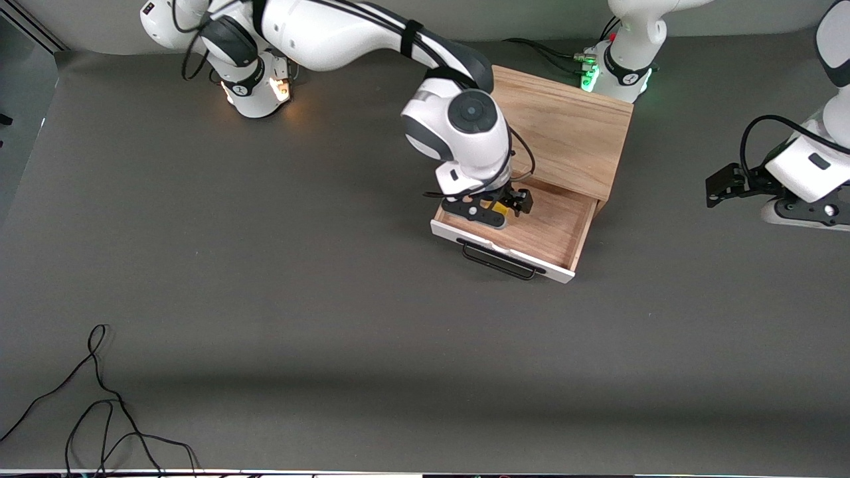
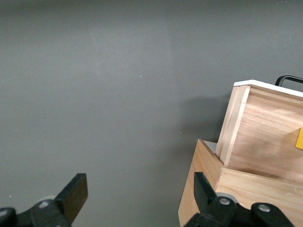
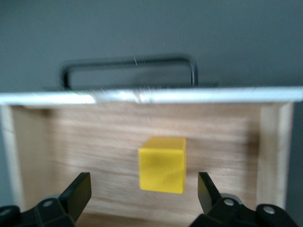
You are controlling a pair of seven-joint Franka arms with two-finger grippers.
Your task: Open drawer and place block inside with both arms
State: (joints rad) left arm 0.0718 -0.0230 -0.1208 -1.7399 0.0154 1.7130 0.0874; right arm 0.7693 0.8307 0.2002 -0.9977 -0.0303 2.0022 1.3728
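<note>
The drawer (image 1: 548, 229) stands pulled out of the oak cabinet (image 1: 564, 133), with its white front panel (image 1: 508, 255) and black handle (image 1: 498, 263) toward the front camera. The yellow block (image 1: 500, 210) lies on the drawer floor. My right gripper (image 1: 495, 211) hangs open over the drawer, above the block. In the right wrist view the block (image 3: 162, 164) sits on the wood floor (image 3: 85, 142) between the open fingers of the gripper (image 3: 144, 191), touching neither. My left gripper (image 1: 803, 216) waits open and empty beside the cabinet at the left arm's end of the table.
The left wrist view shows the open left gripper (image 2: 139, 196) over bare table, with the cabinet's side (image 2: 201, 158), the drawer's side (image 2: 265, 137) and an edge of the block (image 2: 299, 138). A loose black cable (image 1: 99, 411) lies near the table's front edge.
</note>
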